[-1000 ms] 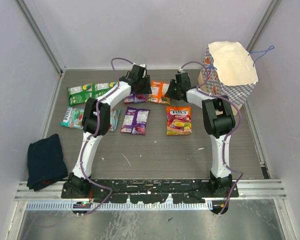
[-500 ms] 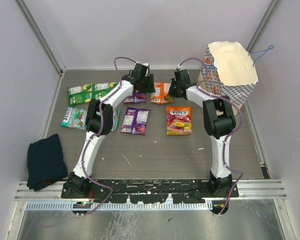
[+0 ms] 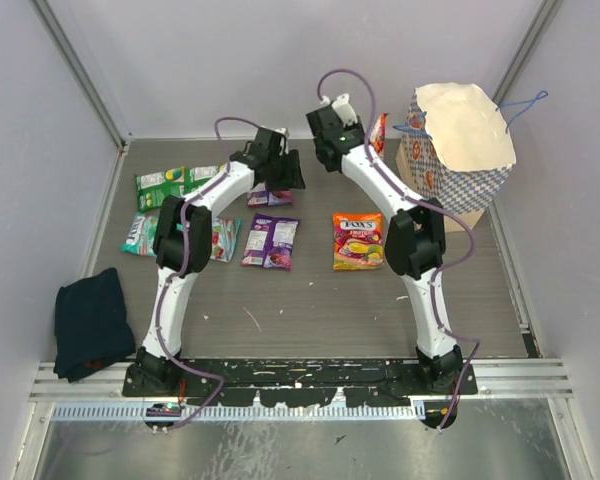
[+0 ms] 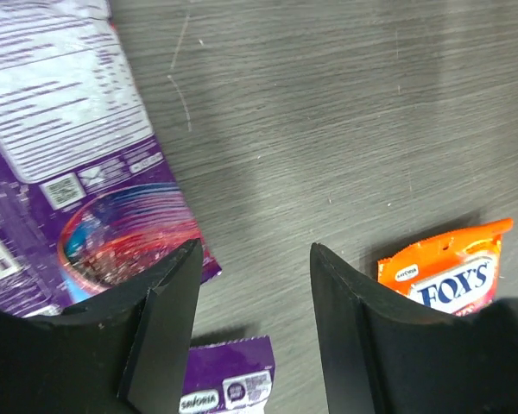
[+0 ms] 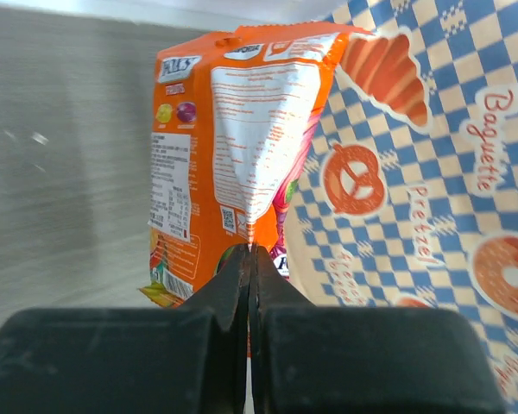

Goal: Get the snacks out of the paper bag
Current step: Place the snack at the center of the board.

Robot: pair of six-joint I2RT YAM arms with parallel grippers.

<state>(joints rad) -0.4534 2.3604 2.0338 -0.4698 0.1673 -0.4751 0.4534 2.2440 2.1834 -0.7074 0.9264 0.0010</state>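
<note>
walls: grey panels (image 3: 70,150) close the table (image 3: 310,310) on the left, back and right
open room: bare wood-grain strip between the packet rows and the arm bases, and a bare patch at far centre between the two grippers
paper bag: checkered bag (image 3: 460,185) upright in the far right corner, near the right wall, mouth up, cream inside showing, blue cord handle (image 3: 525,103) sticking out toward the wall
right gripper: right gripper (image 5: 250,254) clenched, fingers pressed together, pinching the lower edge of the orange packet (image 5: 233,147)
orange packet: hangs upright off the table, back label to the wrist camera, just beside the bag's outer left wall; contact with the bag cannot be told
left gripper: left gripper (image 4: 255,254) released, fingers wide apart, holding nothing, bare table between them
under left gripper: purple packet (image 4: 78,172) beside the left finger, second purple packet (image 4: 229,384) below it
snacks on table: green packets (image 3: 160,187) far left, teal packets (image 3: 142,233) nearer, yellow-orange packet (image 3: 358,241) centre right, all lying flat
cloth: dark blue cloth (image 3: 92,322) at the near left edge, well apart from the packets
</note>
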